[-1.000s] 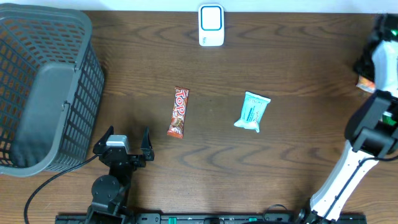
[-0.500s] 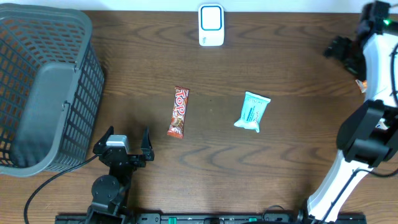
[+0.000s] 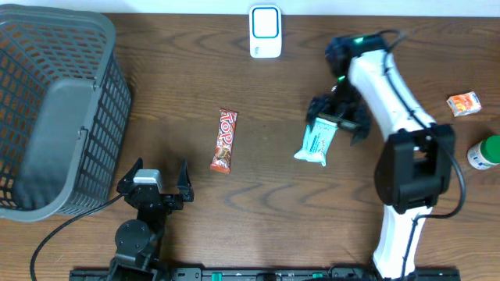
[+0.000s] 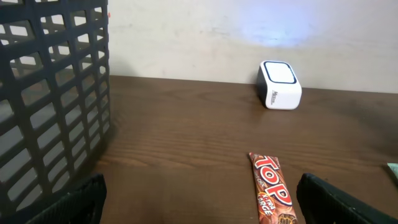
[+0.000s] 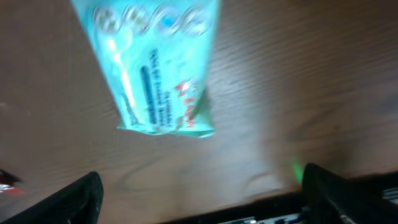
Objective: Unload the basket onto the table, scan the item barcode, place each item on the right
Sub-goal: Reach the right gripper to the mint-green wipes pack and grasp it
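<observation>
The glossy teal plastic packet [image 3: 316,144], print unreadable, lies on the dark wood-grain surface [image 3: 156,70] under the right gripper [image 3: 337,119], fingers spread, empty. The left gripper [image 3: 156,176] fingers gape too. The red wrapped bar [image 3: 224,140] reads "TOP".

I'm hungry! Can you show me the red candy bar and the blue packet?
red candy bar [image 3: 223,141], overhead view, middle of the wrapper.
blue packet [image 3: 316,144], overhead view, middle of its printed face.

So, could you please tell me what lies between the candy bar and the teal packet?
Nothing lies there. The overhead view shows only bare table between the candy bar and the teal packet.
</observation>
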Controlling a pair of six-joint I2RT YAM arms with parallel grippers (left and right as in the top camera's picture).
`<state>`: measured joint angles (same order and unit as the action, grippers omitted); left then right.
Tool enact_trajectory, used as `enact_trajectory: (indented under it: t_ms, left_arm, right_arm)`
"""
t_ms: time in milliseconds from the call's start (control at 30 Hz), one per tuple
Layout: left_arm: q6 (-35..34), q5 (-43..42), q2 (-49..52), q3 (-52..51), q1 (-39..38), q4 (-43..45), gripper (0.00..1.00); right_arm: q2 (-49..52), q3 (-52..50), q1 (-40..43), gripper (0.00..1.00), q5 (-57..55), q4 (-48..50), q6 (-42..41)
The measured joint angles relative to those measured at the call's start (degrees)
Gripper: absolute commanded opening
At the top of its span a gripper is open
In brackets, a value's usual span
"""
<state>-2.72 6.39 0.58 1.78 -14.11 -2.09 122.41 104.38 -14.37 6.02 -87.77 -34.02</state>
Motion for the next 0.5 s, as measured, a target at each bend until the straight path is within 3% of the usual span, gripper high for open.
enact_trajectory:
  t_ms: [133,500]
  left_arm:
    - [0.0,0.0,0.0,0.0,0.0,0.0,0.98]
    - [0.0,0.0,0.0,0.0,0.0,0.0,0.98]
  right_arm:
    - [0.0,-1.7,-3.3,0.75,-0.9,5.3,-4.0]
    - [0.0,-2.8,-5.6,0.73,-9.2,12.9,-12.2]
